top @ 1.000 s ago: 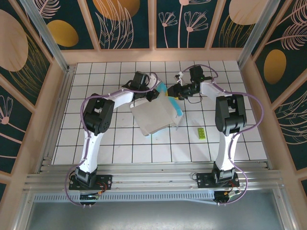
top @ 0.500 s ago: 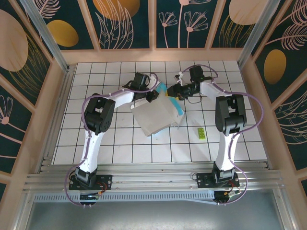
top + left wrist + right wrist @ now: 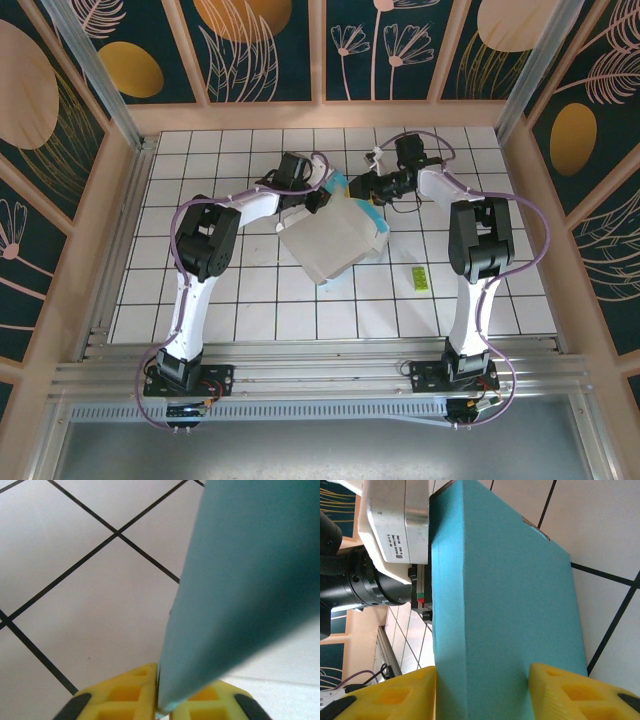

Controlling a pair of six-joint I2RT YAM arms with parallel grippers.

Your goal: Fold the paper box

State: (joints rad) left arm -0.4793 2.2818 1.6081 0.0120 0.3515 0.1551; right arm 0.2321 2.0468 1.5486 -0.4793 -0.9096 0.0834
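left gripper: jaws pinched shut on paper box edge
right gripper: jaws straddled its teal side; grip unclear

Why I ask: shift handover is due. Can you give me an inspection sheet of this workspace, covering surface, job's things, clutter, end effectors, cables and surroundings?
Surface: white tiled table with dark grid lines.
Job's things: paper box, part folded, white face up, teal showing along its right edge.
Clutter: yellow-green slip on the tiles to the right of the box, apart from it.
End effectors: left end effector shut on a teal edge of the box. Right end effector has a teal panel between its fingers; whether it grips cannot be told.
Cables: purple cables loop along both arms.
Surroundings: wood-framed leaf-pattern walls; metal rail at the near edge.
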